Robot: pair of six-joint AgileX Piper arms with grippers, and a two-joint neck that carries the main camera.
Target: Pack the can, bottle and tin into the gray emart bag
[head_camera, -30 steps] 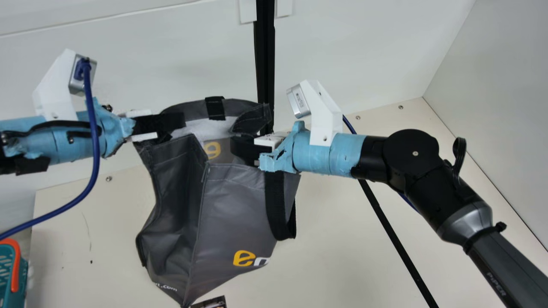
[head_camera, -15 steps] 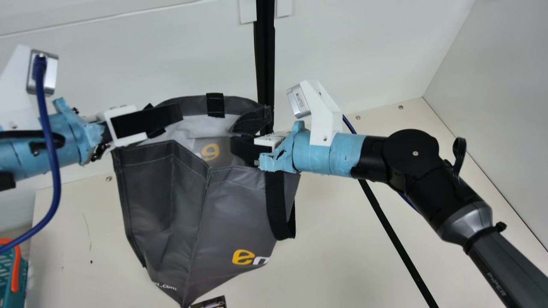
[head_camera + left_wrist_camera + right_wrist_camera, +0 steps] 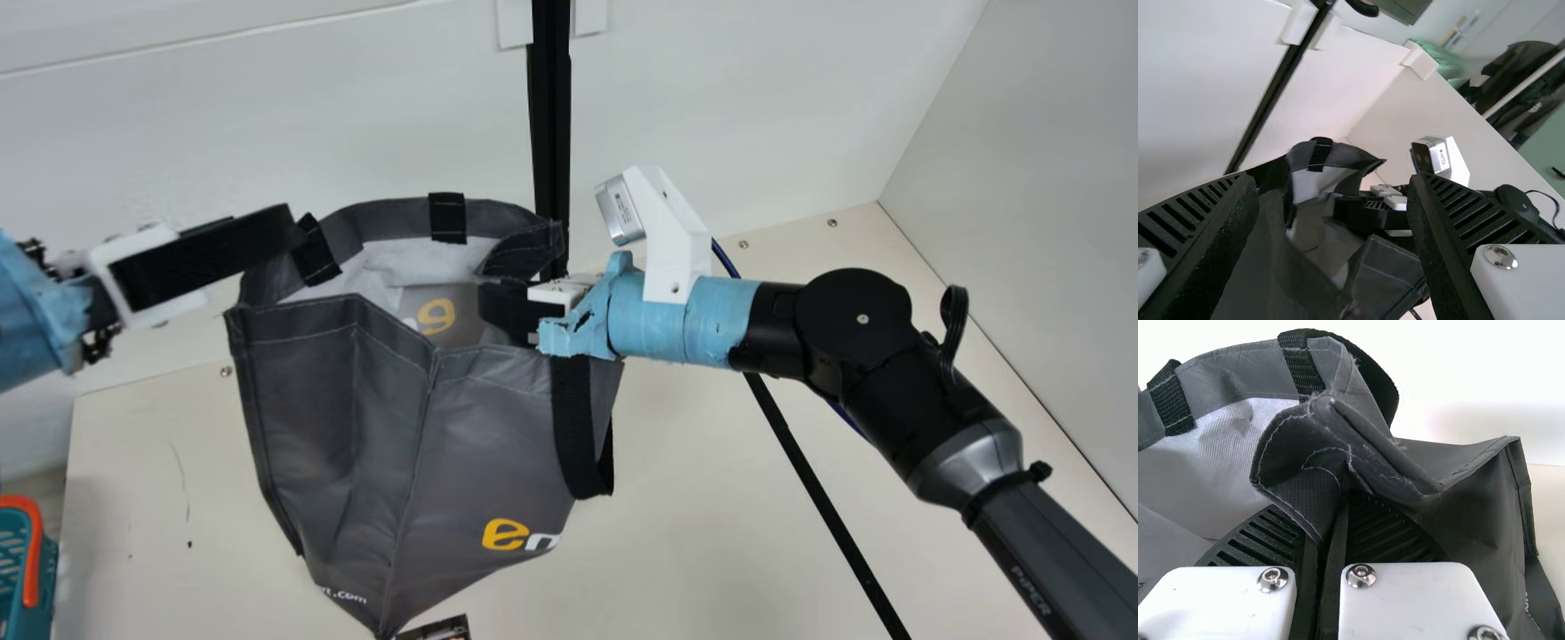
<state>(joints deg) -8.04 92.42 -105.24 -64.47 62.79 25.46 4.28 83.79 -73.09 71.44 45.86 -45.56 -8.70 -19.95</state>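
The gray emart bag (image 3: 498, 444) hangs tilted in the main view, its mouth spread and its pale lining showing. My right gripper (image 3: 500, 311) is at the right of the mouth. In the right wrist view the right gripper (image 3: 1346, 500) is shut on a folded piece of the bag's rim (image 3: 1371, 453). My left gripper (image 3: 289, 233) stands at the left of the mouth, beside a black strap. The left wrist view has the left gripper (image 3: 1331, 183) open, its fingers wide apart, with the bag (image 3: 1315, 267) beyond them.
Below the bag's bottom corner, a dark printed item (image 3: 440, 629) pokes in at the main view's lower edge. A teal basket (image 3: 25, 556) with an orange handle stands at the lower left. White walls enclose the back and right, with a black post (image 3: 551, 116) behind the bag.
My left gripper has moved to the left, still at the bag's rim, and turned. The bag's left side has spread outward, widening the mouth. The right arm has kept still.
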